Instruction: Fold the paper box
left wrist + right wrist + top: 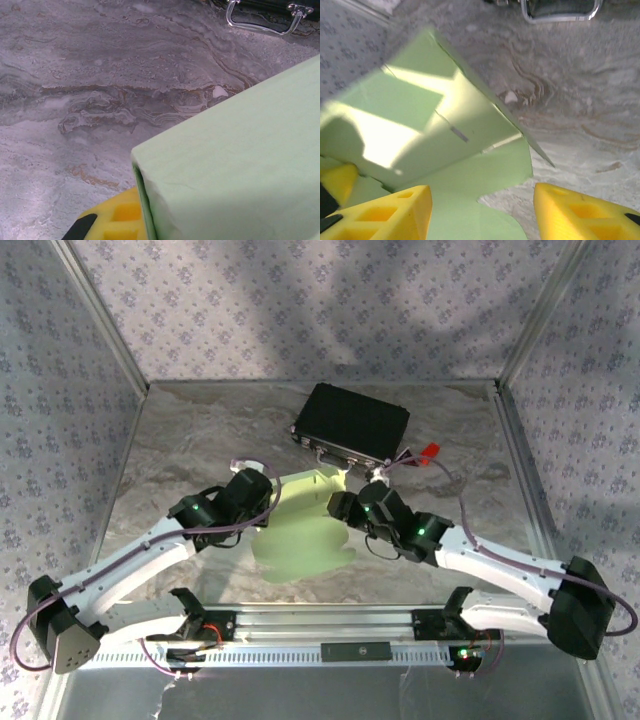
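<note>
Fingers on the box [300, 540], raising a wall [445, 130]
Right fingers [390, 212] stood apart over a flap [470, 215]; left fingers' [122, 220] grip was unclear. Box lay just before the case [350, 422]. Next probably called for closing on that flap.

Left arm [140, 555] and right arm [500, 560]: white link shells, black joint housings. A purple-grey cable [465, 515] ran along each, looping free in places. Green lights [422, 532] glowed near both wrists. Right tool [482, 192] fingers [385, 212] were yellow, moulded with square pockets. The left tool [265, 490] finger [120, 222] matched them.
</note>
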You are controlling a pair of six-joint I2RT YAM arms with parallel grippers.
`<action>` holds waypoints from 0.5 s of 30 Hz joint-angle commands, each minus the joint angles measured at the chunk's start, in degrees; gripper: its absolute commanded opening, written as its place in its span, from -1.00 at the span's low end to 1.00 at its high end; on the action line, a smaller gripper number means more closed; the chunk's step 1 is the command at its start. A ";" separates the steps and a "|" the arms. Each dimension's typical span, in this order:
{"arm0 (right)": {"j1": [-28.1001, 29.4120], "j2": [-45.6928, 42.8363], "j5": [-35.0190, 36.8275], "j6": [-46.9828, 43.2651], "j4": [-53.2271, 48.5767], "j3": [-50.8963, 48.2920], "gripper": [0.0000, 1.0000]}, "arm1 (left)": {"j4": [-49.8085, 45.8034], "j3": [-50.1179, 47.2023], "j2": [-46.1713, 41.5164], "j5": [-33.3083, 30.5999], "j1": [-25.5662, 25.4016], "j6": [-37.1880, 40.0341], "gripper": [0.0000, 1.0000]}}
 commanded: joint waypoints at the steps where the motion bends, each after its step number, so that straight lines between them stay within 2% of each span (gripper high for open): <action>1: 0.78 2.36 -0.03 1.33 4.85 -1.30 0.11 | 0.65 1.65 -0.15 -0.89 -0.38 1.39 -1.00; 6: 0.37 4.28 1.49 0.40 2.93 0.53 0.08 | 0.69 1.85 -0.28 -0.81 -0.45 1.49 -1.00; 10: -0.65 5.80 -0.48 0.13 4.24 0.89 0.07 | 0.74 1.94 -0.24 -0.61 -0.73 1.49 -1.00; 15: -0.49 6.58 -1.28 0.11 5.14 2.10 -0.07 | 0.74 2.20 0.50 -0.78 -1.35 1.58 -1.00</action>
